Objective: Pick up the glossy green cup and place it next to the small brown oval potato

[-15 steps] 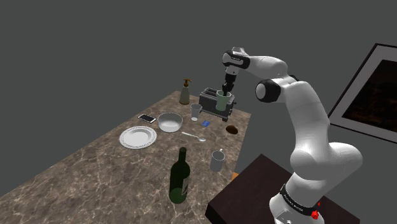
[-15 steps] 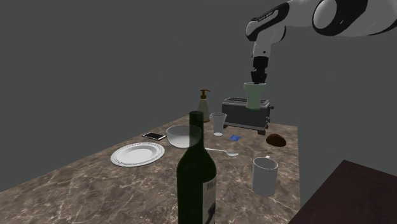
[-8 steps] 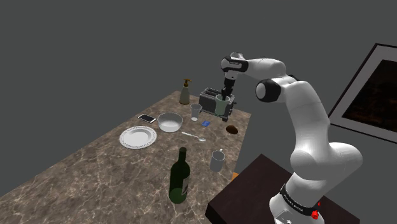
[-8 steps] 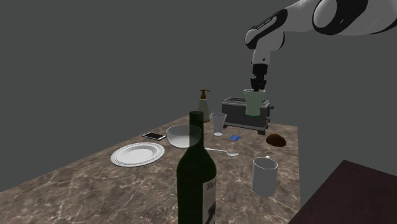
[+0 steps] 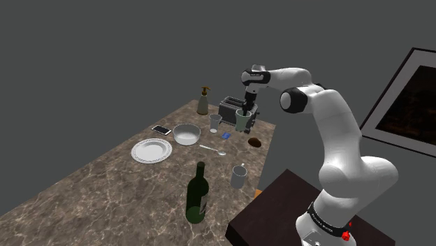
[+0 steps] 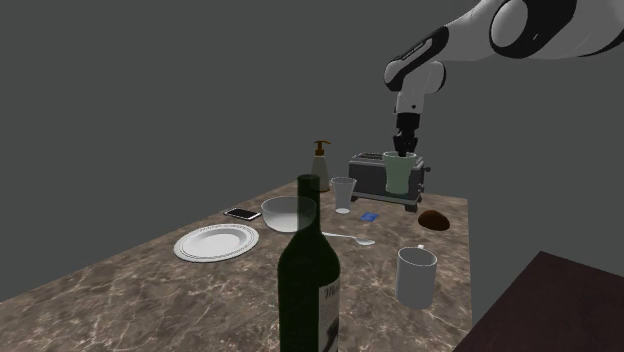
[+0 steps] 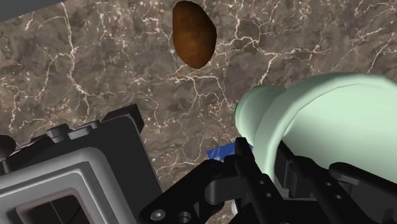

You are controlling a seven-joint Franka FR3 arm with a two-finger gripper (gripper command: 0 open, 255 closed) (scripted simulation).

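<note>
Pick done: gripper [image 6: 404,150] fingers clamp rim of pale green cup [image 6: 397,176]. Cup hangs upright near potato [image 6: 433,218], toaster [image 6: 368,176] side, apparently off counter [image 6: 150,290]. Left: lower beside potato, release.

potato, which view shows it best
The wrist view: the potato lies large and unobstructed on the counter, clear of the cup. The shoulder and second exterior views show it as a small brown lump near the counter's edge.
</note>
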